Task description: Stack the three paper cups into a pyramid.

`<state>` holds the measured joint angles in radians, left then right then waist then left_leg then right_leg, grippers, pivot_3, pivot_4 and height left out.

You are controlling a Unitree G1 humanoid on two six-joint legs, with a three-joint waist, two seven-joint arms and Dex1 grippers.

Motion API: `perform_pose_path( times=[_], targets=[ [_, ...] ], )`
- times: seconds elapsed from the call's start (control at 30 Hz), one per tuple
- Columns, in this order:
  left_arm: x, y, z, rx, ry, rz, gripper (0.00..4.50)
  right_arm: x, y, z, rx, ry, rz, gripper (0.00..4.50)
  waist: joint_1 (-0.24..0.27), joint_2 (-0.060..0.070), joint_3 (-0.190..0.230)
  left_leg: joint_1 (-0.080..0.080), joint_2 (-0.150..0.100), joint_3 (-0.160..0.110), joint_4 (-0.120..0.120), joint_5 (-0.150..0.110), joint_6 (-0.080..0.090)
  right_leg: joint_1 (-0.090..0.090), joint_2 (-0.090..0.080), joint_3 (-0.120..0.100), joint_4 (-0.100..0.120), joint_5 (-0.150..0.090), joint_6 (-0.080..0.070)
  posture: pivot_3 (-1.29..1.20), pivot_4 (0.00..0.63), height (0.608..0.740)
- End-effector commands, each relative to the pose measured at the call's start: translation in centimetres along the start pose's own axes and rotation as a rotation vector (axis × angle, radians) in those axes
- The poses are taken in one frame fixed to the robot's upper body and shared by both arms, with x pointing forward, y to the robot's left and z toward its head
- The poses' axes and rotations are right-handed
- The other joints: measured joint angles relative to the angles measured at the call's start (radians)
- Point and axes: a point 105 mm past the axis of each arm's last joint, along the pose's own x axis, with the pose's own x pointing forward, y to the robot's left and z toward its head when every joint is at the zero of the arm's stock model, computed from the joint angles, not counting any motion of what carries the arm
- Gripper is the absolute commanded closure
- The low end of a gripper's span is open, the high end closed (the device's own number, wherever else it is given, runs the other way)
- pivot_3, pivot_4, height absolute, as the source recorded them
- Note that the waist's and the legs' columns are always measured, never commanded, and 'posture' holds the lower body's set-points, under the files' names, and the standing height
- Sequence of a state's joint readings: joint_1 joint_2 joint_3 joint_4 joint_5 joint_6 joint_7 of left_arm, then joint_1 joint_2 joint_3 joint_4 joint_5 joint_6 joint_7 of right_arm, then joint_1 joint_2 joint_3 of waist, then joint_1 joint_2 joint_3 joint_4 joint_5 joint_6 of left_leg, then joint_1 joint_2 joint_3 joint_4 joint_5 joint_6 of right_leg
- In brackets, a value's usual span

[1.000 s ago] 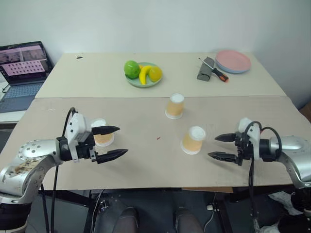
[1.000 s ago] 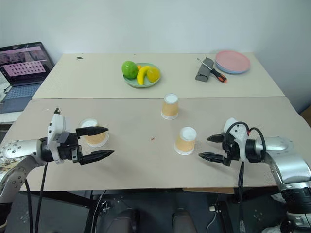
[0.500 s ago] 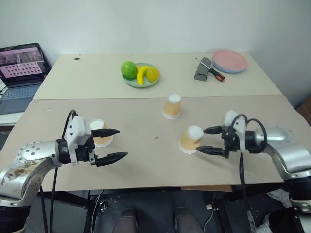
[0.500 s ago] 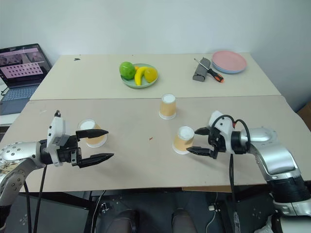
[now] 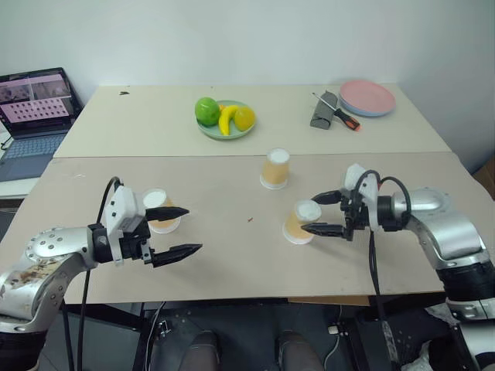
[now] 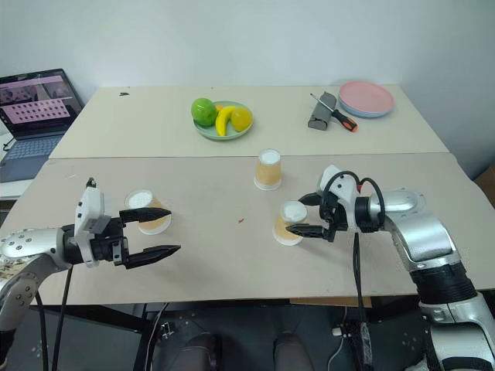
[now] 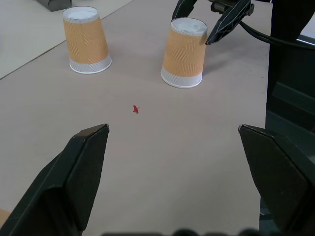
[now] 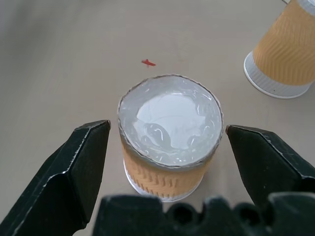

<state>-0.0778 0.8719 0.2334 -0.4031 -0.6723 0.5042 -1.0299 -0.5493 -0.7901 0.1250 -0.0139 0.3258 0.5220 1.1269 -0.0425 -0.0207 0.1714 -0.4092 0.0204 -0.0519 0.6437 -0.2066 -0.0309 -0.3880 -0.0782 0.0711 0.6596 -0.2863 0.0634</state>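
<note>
Paper cups stand upside down, apart on the bench: left cup (image 5: 160,211) just behind the open, empty left hand (image 5: 176,230), far cup (image 5: 275,168) at centre, near cup (image 5: 302,222) right of centre, upright between the spread fingers of the right hand (image 5: 322,213), not yet clamped

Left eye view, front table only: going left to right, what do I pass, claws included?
Left claw → cup beside it → small red speck → far cup → near cup → right claw, open around that near cup.
</note>
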Motion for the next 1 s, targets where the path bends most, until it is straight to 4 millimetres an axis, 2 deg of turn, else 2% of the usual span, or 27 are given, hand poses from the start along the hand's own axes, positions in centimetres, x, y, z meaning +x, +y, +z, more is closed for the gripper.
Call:
perform_pose_path(
  times=[0.03, 0.23, 0.33, 0.43, 0.6, 0.77, 0.9, 1.0],
  targets=[
    [-0.4, -0.1, 1.1, 0.042, -0.014, 0.011, 0.00, -0.1, -0.7, 1.5, -0.058, -0.031, -0.021, 0.09, -0.001, 0.000, 0.000, 0.000, 0.000, 0.000, 0.000, 0.000, 0.000, 0.000, 0.000, 0.000, 0.000, 0.000, 0.000, 0.00, 0.150, 0.740],
    [-0.5, -0.3, 0.9, 0.037, -0.003, 0.013, 0.00, 0.1, -0.9, 1.7, -0.073, -0.034, -0.022, 0.09, 0.000, 0.000, 0.000, 0.000, 0.000, 0.000, 0.000, 0.000, 0.000, 0.000, 0.000, 0.000, 0.000, 0.000, 0.000, 0.00, 0.150, 0.740],
    [-0.6, -0.5, 0.9, 0.033, -0.002, 0.012, 0.00, 0.2, -1.0, 1.8, -0.082, -0.034, -0.020, 0.77, 0.000, 0.000, 0.000, 0.000, 0.000, 0.000, 0.000, 0.000, 0.000, 0.000, 0.000, 0.000, 0.000, 0.000, 0.000, 0.00, 0.150, 0.740],
    [-0.6, -0.5, 0.8, 0.031, 0.002, 0.013, 0.00, 0.4, -0.9, 2.0, -0.091, -0.039, -0.012, 1.72, -0.001, 0.000, 0.000, 0.000, 0.000, 0.000, 0.000, 0.000, 0.000, 0.000, 0.000, 0.000, 0.000, 0.000, 0.000, 0.00, 0.150, 0.740],
    [-0.6, -0.6, 0.6, 0.024, 0.009, 0.011, 0.00, 0.8, -1.0, 2.9, -0.122, -0.049, -0.006, 1.72, -0.001, 0.000, 0.000, 0.000, 0.000, 0.000, 0.000, 0.000, 0.000, 0.000, 0.000, 0.000, 0.001, 0.000, 0.000, 0.00, 0.150, 0.740],
    [-0.6, -0.7, 0.6, 0.022, 0.012, 0.008, 0.00, 1.8, -0.5, 5.6, -0.195, -0.080, 0.072, 1.72, -0.003, 0.000, 0.000, 0.000, 0.000, 0.000, 0.000, 0.000, 0.000, -0.001, 0.000, 0.000, 0.001, 0.000, 0.000, 0.00, 0.150, 0.740],
    [-0.5, -0.7, 0.6, 0.021, 0.012, -0.006, 0.00, 4.4, 1.6, 7.3, -0.273, -0.072, 0.230, 1.72, -0.004, 0.000, 0.000, 0.000, 0.000, 0.000, 0.000, 0.000, 0.000, -0.001, 0.000, 0.000, 0.001, 0.000, 0.000, 0.00, 0.150, 0.740],
    [-0.3, -0.7, 0.7, 0.020, 0.009, -0.007, 0.00, 6.2, 1.7, 7.9, -0.304, -0.062, 0.265, 1.72, -0.004, 0.000, 0.000, 0.000, 0.001, 0.000, 0.000, 0.000, 0.000, -0.001, 0.001, 0.000, 0.001, 0.000, 0.000, 0.00, 0.150, 0.740]
  ],
)
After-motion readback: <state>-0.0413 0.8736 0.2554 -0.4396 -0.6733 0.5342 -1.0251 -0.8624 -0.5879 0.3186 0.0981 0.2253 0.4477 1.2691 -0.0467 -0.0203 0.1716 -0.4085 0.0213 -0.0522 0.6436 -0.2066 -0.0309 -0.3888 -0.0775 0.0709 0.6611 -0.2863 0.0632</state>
